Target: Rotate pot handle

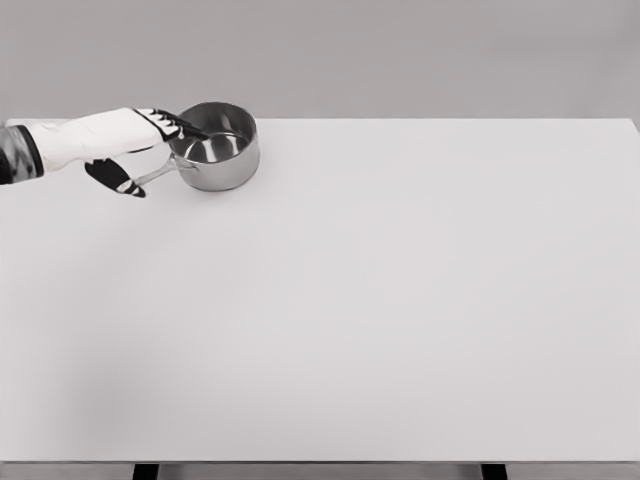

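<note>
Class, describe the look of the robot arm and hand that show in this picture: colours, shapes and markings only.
One arm shows, the left arm: a smooth, rounded white shell, with a dark, mottled band near the picture's left edge. The left hand is white with black patches on the fingers. No cables show. The right arm is out of view.

Shiny steel pot (216,150) stands upright, handle (128,184) apparently pointing lower-left.

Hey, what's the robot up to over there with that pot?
The robot's left hand is reaching over the rim of a small steel pot at the far left corner of the white table. Its fingers rest on the pot's near-left rim, above where the handle joins. The handle points toward the lower left. No right arm shows.
</note>
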`<state>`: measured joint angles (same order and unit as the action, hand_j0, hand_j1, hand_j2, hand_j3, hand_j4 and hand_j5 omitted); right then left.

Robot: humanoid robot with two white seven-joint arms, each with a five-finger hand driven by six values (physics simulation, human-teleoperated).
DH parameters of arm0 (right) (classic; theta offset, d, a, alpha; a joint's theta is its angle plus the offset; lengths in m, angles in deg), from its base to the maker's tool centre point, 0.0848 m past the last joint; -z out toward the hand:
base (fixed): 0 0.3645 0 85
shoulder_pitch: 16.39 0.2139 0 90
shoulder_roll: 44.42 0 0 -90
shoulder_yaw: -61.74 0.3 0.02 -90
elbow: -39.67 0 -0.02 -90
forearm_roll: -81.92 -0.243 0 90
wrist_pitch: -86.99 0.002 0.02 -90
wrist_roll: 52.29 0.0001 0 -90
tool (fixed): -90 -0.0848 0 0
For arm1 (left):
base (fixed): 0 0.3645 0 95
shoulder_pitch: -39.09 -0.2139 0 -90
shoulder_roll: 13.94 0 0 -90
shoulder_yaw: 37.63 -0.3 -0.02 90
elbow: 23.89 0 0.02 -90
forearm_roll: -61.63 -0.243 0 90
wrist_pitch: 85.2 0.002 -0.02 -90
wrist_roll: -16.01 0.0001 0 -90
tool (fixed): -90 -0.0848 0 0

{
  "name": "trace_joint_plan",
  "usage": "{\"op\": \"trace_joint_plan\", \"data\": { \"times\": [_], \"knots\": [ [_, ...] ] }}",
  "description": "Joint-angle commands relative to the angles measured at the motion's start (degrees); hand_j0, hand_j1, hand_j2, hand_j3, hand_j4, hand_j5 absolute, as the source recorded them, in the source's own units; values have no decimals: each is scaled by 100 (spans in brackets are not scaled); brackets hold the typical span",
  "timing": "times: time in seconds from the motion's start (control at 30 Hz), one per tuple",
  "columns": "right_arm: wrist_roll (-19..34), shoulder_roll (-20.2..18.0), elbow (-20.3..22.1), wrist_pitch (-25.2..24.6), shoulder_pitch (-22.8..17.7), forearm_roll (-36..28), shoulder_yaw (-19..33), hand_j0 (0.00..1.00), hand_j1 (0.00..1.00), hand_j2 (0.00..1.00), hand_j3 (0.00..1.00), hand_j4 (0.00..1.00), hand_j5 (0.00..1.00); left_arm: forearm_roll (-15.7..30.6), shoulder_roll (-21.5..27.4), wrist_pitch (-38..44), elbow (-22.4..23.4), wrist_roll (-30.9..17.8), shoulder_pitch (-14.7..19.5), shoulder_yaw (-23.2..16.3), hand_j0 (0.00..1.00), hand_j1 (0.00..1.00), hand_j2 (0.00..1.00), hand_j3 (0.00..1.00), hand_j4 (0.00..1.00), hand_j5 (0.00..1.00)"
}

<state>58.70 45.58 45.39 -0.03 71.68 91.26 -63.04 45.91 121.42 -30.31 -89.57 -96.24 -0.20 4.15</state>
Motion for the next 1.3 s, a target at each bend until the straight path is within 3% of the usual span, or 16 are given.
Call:
{"op": "trace_joint_plan", "data": {
  "times": [0.0, 0.3, 0.83, 1.27],
  "knots": [
    [2, -1, 0, 1, 0, -2, -2, 100, 100, 100, 100, 100, 100, -212, -54, 11, 178, 19, 0, 6, 100, 100, 100, 100, 100, 100],
    [2, -1, 0, 1, 0, -2, -2, 100, 100, 100, 100, 100, 100, -476, -54, 11, 495, 458, 9, 6, 100, 100, 100, 100, 100, 100],
    [2, -1, 0, 1, 0, -2, -2, 100, 100, 100, 100, 100, 100, -713, -221, 258, 785, 590, 9, 59, 100, 100, 100, 100, 100, 100],
    [2, -1, 0, 1, 0, -2, -2, 100, 100, 100, 100, 100, 100, -1302, -423, 1225, 1198, 1759, 35, 102, 100, 100, 100, 100, 100, 100]
  ]
}}
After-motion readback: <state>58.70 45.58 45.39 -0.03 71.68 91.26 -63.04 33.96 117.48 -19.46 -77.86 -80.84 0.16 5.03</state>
